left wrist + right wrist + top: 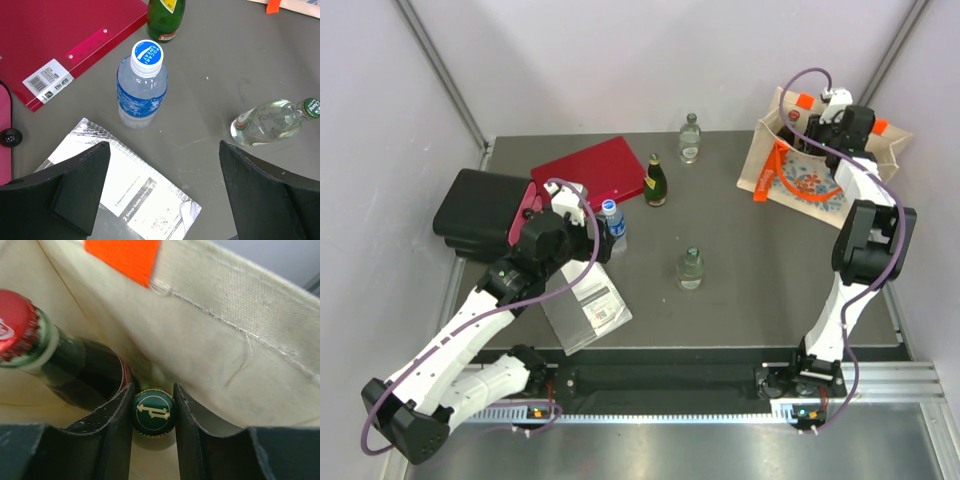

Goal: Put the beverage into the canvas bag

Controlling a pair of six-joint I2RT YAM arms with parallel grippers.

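The right gripper (153, 401) is reaching down into a beige canvas bag (798, 185) with orange handles and a blue-and-orange floral print. The bag is standing at the far right corner of the grey table (770, 280). Inside the bag, the gripper's two black fingers (112, 430) are pinching a green-capped bottle (153, 416) at its top, one finger pressing against each side of the dark green metal cap. This beverage is sitting low in the bag, close to the cream inner wall. A dark glass bottle with a red crown cap (85, 372) is leaning inside the bag just to its left.

The left gripper (162, 187) is hovering over the left half of the table, its fingers spread wide apart. Just beyond it, a clear plastic water bottle with a blue label and white cap (142, 90) is standing upright. A silver-and-white printed leaflet (145, 205) is lying flat below the gripper.

A dark green bottle with a yellow label (656, 182) is standing beside a red plastic folder (590, 170). A black case (480, 210) is lying at the table's left edge. One clear glass bottle with a green cap (691, 268) is standing mid-table, and another clear bottle (690, 138) is standing near the far edge.
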